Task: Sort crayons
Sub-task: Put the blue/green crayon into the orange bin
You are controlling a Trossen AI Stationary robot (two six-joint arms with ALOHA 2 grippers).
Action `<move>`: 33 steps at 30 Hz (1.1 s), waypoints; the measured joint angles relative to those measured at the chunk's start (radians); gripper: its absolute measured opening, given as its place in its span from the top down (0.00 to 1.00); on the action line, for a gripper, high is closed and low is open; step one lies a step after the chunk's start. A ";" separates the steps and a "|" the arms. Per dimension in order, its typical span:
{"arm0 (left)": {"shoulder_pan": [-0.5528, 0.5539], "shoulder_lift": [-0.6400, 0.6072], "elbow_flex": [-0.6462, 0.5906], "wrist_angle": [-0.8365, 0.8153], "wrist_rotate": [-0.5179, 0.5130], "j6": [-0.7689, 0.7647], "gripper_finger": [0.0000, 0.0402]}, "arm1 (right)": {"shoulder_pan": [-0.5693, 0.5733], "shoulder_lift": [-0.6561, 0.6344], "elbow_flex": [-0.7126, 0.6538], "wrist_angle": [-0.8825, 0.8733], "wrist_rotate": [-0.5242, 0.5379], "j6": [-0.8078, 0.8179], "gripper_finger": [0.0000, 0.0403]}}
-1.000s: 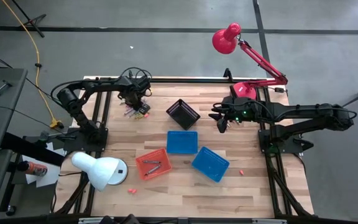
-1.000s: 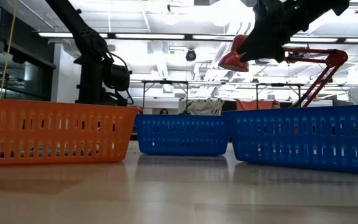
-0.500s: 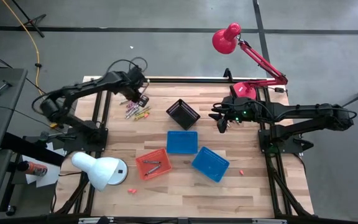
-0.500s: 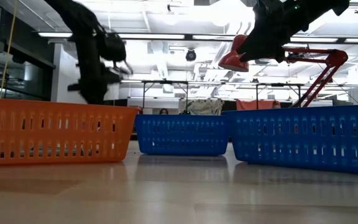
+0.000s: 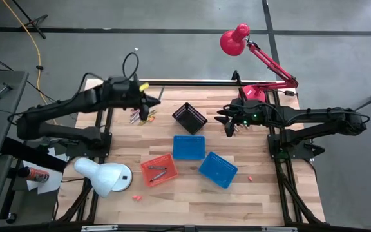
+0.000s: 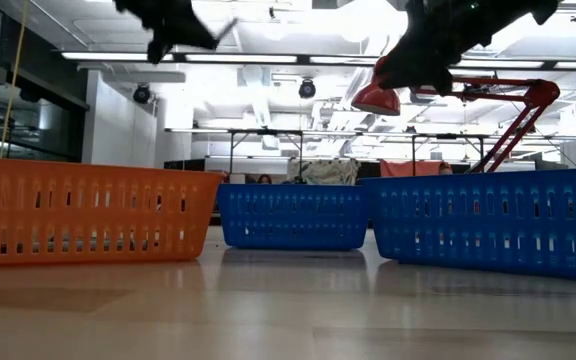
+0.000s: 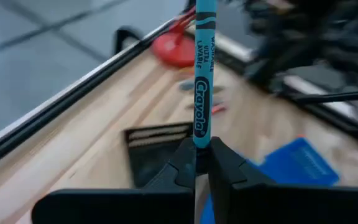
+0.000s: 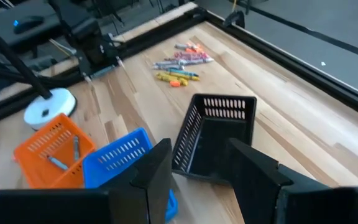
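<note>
Your left gripper (image 7: 201, 163) is clamped on a blue crayon (image 7: 202, 68) that stands straight up from its fingertips, lifted over the table's far left part. Just beneath and beside it, the crayons (image 5: 140, 116) lie loose on the wood. Past them sits the black basket (image 5: 189, 117). Your right gripper (image 8: 197, 171) hovers beyond that basket with its fingers apart, holding nothing.
</note>
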 joint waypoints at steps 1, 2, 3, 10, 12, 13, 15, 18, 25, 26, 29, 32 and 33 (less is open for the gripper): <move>-0.043 -0.007 -0.005 0.015 -0.032 -0.008 1.00 | 0.000 0.000 0.000 0.004 -0.006 -0.004 0.63; -0.083 -0.011 -0.013 0.036 -0.061 -0.014 1.00 | 0.000 0.000 0.000 0.009 -0.006 -0.004 0.63; -0.120 -0.012 -0.019 0.050 -0.088 -0.013 1.00 | 0.000 0.000 0.000 0.013 -0.006 -0.004 0.63; -0.217 0.006 -0.029 0.143 -0.191 0.036 1.00 | 0.000 0.000 0.000 0.013 -0.009 -0.005 0.63; -0.217 0.012 -0.029 0.146 -0.191 0.037 1.00 | 0.000 0.000 0.000 0.013 -0.009 -0.006 0.63; -0.217 0.016 -0.029 0.136 -0.190 0.037 1.00 | 0.000 0.000 0.000 0.013 -0.009 -0.006 0.63; -0.217 0.036 -0.029 0.089 -0.162 0.014 1.00 | 0.000 0.000 0.000 0.013 -0.009 -0.006 0.63; -0.219 0.094 -0.029 -0.003 -0.026 -0.023 1.00 | 0.000 0.000 0.000 0.013 -0.009 -0.006 0.63; -0.347 0.300 0.023 -0.283 0.182 -0.024 1.00 | 0.000 0.000 0.000 0.011 -0.009 -0.007 0.63; -0.375 0.329 0.038 -0.325 0.186 -0.014 1.00 | 0.000 0.000 0.000 0.011 -0.009 -0.007 0.63; -0.448 0.413 0.068 -0.431 0.192 -0.009 1.00 | 0.000 0.000 0.000 0.000 -0.009 -0.008 0.63; -0.504 0.476 0.071 -0.456 0.250 -0.037 1.00 | 0.000 0.000 0.000 -0.015 -0.009 -0.009 0.63; -0.519 0.495 0.071 -0.454 0.269 -0.051 1.00 | 0.000 0.000 0.000 -0.019 -0.009 -0.009 0.63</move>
